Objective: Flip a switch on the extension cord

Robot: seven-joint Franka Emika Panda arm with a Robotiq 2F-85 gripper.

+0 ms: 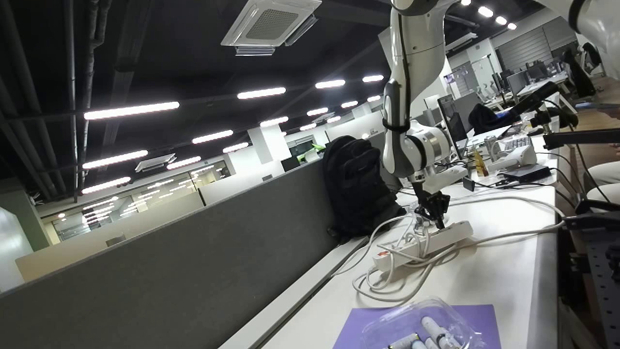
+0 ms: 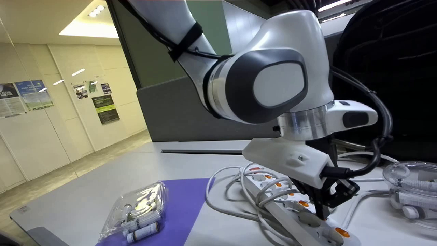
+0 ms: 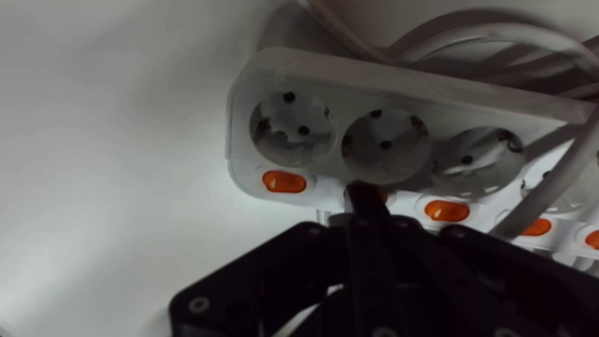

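Black grpr [image 3: 366, 195], closed, at 2nd-from-end switch [image 3: 384, 196] of ext cord [image 3: 416, 86]

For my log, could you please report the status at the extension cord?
Tool shut, at second orange switch from left, wrist view. Extension cord beneath, flip unconfirmed. White cable crosses it farther right.

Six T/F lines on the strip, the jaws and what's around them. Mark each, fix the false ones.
1. The strip has orange switches. True.
2. The jaws are spread wide. False: they are shut.
3. In the wrist view, the jaws partly hide the second switch from the left. True.
4. A plug fills that view's leftmost socket. False: it is empty.
5. A clear container sits on the purple sheet. True.
6. The backpack is red. False: it is black.
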